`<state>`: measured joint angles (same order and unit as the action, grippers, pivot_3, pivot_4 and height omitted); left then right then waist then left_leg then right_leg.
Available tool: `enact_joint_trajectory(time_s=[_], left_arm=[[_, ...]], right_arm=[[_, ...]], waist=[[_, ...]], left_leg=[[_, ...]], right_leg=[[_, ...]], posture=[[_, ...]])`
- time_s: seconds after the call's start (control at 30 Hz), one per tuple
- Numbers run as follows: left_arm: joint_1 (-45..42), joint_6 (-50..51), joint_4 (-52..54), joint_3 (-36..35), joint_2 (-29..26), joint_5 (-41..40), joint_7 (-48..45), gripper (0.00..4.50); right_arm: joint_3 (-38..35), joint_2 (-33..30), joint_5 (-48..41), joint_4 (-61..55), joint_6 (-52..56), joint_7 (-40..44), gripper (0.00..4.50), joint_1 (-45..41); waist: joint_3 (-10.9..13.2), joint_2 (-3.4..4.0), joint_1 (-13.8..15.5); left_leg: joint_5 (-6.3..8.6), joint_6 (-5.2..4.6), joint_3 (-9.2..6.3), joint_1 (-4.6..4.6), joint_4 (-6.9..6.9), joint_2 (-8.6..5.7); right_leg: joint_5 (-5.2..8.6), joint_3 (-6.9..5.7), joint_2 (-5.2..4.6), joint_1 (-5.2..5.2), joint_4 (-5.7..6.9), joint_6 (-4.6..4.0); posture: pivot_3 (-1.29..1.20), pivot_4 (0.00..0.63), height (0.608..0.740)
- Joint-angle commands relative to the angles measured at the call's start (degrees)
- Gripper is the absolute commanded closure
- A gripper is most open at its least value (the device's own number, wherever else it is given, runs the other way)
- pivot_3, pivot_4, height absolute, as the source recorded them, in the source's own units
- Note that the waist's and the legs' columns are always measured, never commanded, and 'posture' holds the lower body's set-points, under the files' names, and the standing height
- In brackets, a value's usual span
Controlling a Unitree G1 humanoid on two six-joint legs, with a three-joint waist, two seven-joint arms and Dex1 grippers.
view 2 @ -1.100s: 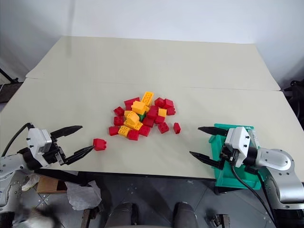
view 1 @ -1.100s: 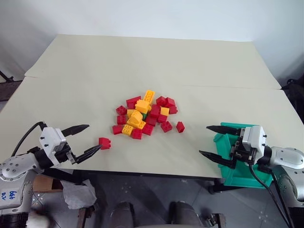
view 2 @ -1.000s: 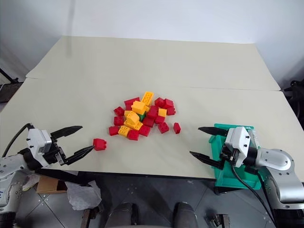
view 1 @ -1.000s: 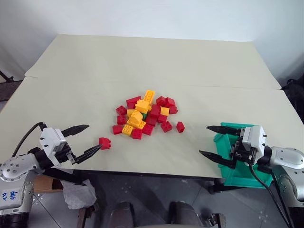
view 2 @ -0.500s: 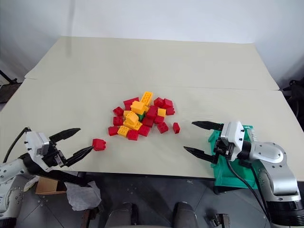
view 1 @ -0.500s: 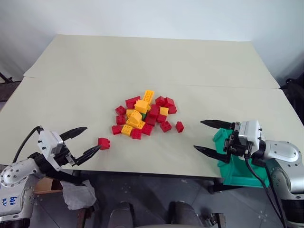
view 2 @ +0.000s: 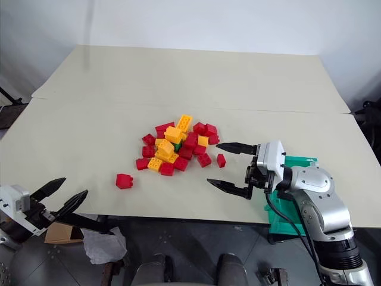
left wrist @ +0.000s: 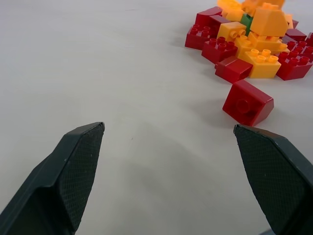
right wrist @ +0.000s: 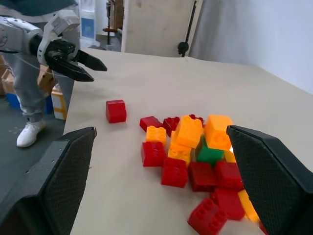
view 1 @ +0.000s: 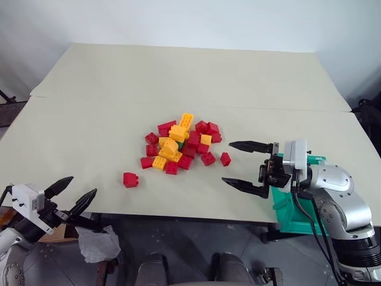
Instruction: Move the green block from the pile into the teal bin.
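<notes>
The green block (right wrist: 209, 154) sits wedged in the pile (view 1: 178, 146) of red and yellow bricks at the table's middle, mostly covered by yellow bricks. In the head view it is a small green patch (view 1: 180, 145). My right gripper (view 1: 227, 162) hangs open just right of the pile, pointing at it, with one loose red brick (view 1: 225, 158) beside its fingers. The teal bin (view 1: 293, 215) stands behind that arm, on the table's near right edge. My left gripper (view 1: 83, 185) is open and holds nothing, low at the near left edge.
A single red brick (view 1: 130, 179) lies apart from the pile, near the front edge, between the pile and my left gripper. The beige table (view 1: 190, 83) stretches far behind the pile. A person's legs and white shoe (right wrist: 28, 133) stand left of the table.
My right gripper swung left from above the teal bin to just beside the pile. My left gripper drew back from the single red brick toward the near left edge. Both stayed open.
</notes>
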<state>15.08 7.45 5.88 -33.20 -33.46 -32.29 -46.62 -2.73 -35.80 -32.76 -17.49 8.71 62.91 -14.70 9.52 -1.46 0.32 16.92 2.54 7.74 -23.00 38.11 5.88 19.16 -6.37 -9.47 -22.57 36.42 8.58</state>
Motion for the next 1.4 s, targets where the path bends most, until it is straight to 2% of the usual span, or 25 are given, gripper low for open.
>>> enact_joint_trajectory(time_s=[0.03, 0.17, 0.27, 0.53, 0.67, 0.8, 0.9, 1.0, 1.23, 1.4], left_arm=[[-2.7, 0.5, 4.7, 1.0, -0.8, -1.2, 0.9, 0.00], [-3.8, 1.6, 6.6, 2.5, -1.5, -1.2, -0.4, 0.00], [-3.4, 1.1, 7.8, 3.9, -2.7, -0.8, -3.2, 0.00], [-3.2, 1.7, 9.0, 5.0, -2.7, -1.5, -4.9, 0.00], [-2.2, 0.3, 9.3, 5.2, -1.8, -1.4, -5.5, 0.00], [-2.1, -0.4, 8.2, 4.5, -1.6, -1.2, -5.3, 0.00], [-1.9, -0.3, 7.5, 4.0, -1.4, -1.2, -4.5, 0.00], [-1.4, 0.2, 7.6, 4.0, -1.3, -1.4, -3.9, 0.00], [-0.8, -0.6, 8.4, 4.2, -0.1, -1.0, -2.2, 0.00], [-1.1, -0.8, 9.0, 4.6, 0.2, -1.1, -1.3, 0.00]], right_arm=[[-1.9, -1.1, -0.1, -0.7, -1.2, 0.7, 0.04, 1.4], [-0.2, -0.8, -0.3, -1.7, 0.1, 0.9, 0.04, 2.2], [3.0, 0.3, 0.9, -1.6, 1.2, 0.5, 0.60, 1.3], [14.9, 5.3, 9.6, 0.6, 7.6, -4.4, 3.27, -9.1], [21.1, 10.3, 13.0, 2.7, 14.6, -7.7, 4.49, -18.1], [25.1, 15.3, 14.8, 8.4, 18.8, -8.3, 4.49, -24.6], [27.2, 21.3, 18.1, 18.1, 17.0, -10.4, 4.49, -29.0], [28.6, 23.8, 20.9, 25.2, 15.2, -10.2, 4.49, -31.0], [24.4, 32.9, 26.2, 46.4, 5.3, -19.8, 4.49, -38.3], [18.4, 32.9, 27.9, 60.0, -4.8, -24.8, 4.49, -44.4]], waist=[[0.0, -0.01, -0.1], [0.0, 0.01, -0.6], [0.0, 0.01, -1.3], [0.0, 0.05, -2.1], [0.0, 0.06, -2.0], [0.0, 0.05, -2.0], [0.0, 0.05, -2.1], [0.0, 0.05, -2.2], [0.0, 0.06, -2.7], [0.0, 0.06, -3.3]], left_leg=[[0.00, 0.01, 0.00, 0.00, 0.00, 0.00], [-0.01, 0.02, 0.00, 0.02, -0.02, 0.01], [-0.02, 0.04, 0.05, 0.05, -0.04, 0.03], [-0.06, 0.11, 0.05, 0.07, -0.02, 0.05], [-0.05, 0.11, 0.05, -0.01, -0.03, 0.05], [-0.05, 0.11, 0.05, -0.02, -0.03, 0.05], [-0.06, 0.11, 0.05, -0.04, -0.03, 0.06], [-0.06, 0.12, 0.06, -0.06, -0.04, 0.06], [-0.07, 0.16, 0.14, -0.12, -0.05, 0.09], [-0.08, 0.17, 0.16, -0.16, -0.07, 0.09]], right_leg=[[0.00, 0.00, 0.00, 0.00, 0.01, 0.00], [0.00, -0.02, 0.00, -0.02, 0.05, 0.00], [0.00, -0.01, 0.00, -0.05, 0.08, 0.00], [0.01, 0.02, 0.00, -0.13, 0.17, -0.03], [0.01, 0.01, 0.00, -0.23, 0.31, -0.03], [0.02, 0.01, 0.00, -0.29, 0.40, -0.04], [0.02, 0.00, 0.00, -0.30, 0.41, -0.04], [0.02, 0.00, 0.00, -0.35, 0.45, -0.04], [0.02, 0.01, 0.00, -0.50, 0.53, -0.05], [0.02, 0.02, 0.00, -0.56, 0.56, -0.04]], posture=[[0.00, 0.150, 0.740], [0.00, 0.150, 0.740], [0.00, 0.150, 0.740], [0.00, 0.150, 0.740], [0.00, 0.150, 0.740], [0.00, 0.150, 0.740], [0.00, 0.150, 0.740], [0.00, 0.150, 0.740], [0.00, 0.150, 0.740], [0.00, 0.150, 0.740]])
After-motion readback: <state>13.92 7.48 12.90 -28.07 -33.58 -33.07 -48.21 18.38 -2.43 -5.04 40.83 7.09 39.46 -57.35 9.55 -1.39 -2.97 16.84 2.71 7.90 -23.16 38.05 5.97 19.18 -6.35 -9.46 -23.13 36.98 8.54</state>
